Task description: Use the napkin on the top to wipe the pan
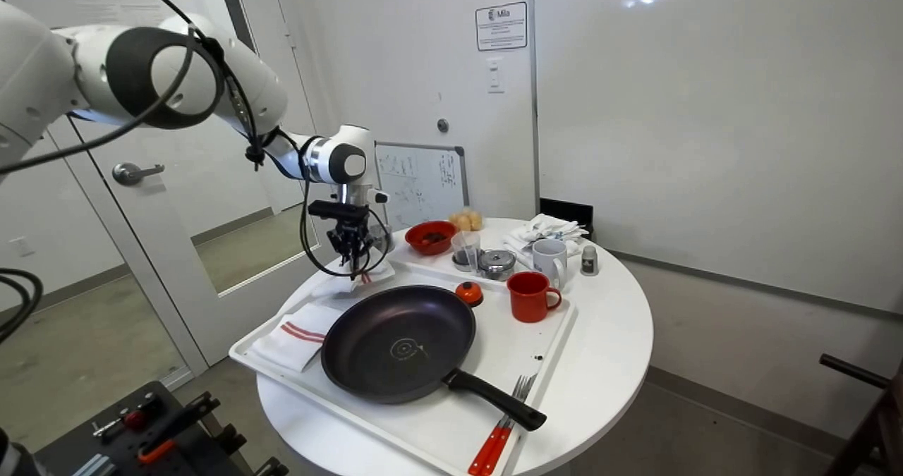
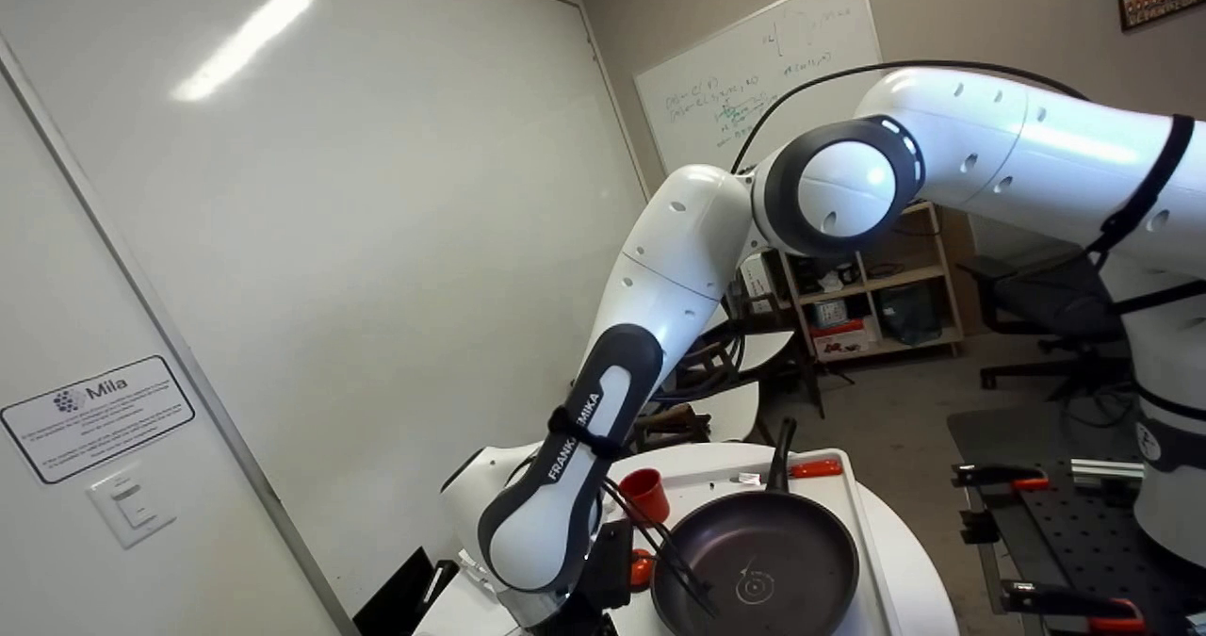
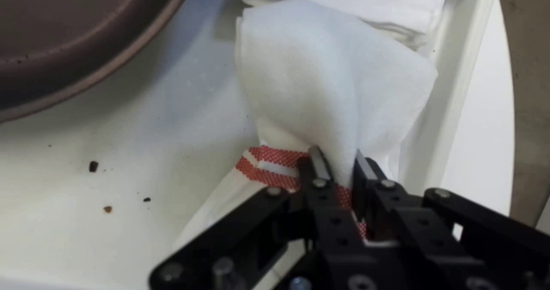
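Observation:
The dark non-stick pan (image 1: 402, 342) lies on the white tray with its black handle towards the tray's front corner. It also shows in an exterior view (image 2: 758, 561) and at the wrist view's upper left (image 3: 64, 15). My gripper (image 3: 337, 154) is beside the pan, its fingers closed on a bunched fold of a white napkin with red stripes (image 3: 300, 71). The napkin's far part spreads on the tray and touches a second folded white napkin (image 3: 356, 0). This second napkin (image 1: 300, 335) lies left of the pan. The gripper (image 1: 355, 268) is low over the tray.
The white tray (image 1: 557, 352) has a raised rim. On it are a red mug (image 1: 528, 298), an orange-red knob-like item (image 1: 469, 293) and red-handled cutlery (image 1: 490, 448). Behind are a red bowl (image 1: 430, 238), a clear cup (image 1: 465, 247) and a grey mug (image 1: 549, 257). Dark crumbs (image 3: 93, 166) lie on the tray.

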Motion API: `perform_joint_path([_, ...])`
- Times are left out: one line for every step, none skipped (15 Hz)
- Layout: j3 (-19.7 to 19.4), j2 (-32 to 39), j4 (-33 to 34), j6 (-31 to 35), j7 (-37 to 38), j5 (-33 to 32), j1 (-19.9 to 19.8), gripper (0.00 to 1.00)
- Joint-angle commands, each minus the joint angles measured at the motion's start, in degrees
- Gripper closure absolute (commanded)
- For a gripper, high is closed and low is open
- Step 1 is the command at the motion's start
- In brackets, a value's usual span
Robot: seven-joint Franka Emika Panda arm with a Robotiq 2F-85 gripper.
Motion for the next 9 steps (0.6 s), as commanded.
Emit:
perform_joint_path([-0.7,-7.0,-7.6,0.9,0.7,-1.2,0.4,0.96])
perform_joint_path([-1.1,-8.1,-8.8,1.0,0.9,-1.5,0.4,0.96])
perform_joint_path([-1.3,-8.9,-9.8,1.0,1.1,-1.8,0.3,0.96])
perform_joint_path([-1.9,-9.5,-10.8,0.9,1.1,-2.3,0.1,0.96])
perform_joint_path([-2.1,-9.7,-11.5,0.6,0.8,-2.4,-0.3,0.96])
perform_joint_path([-2.7,-9.1,-11.7,0.4,0.8,-2.6,-0.8,0.96])
perform_joint_path([-3.3,-8.7,-12.1,0.4,0.9,-2.5,-1.2,0.96])
perform_joint_path([-3.7,-8.2,-12.8,0.6,0.5,-2.2,-2.1,0.96])
perform_joint_path([-4.3,-8.0,-13.7,1.1,0.7,-2.2,-2.7,0.96])
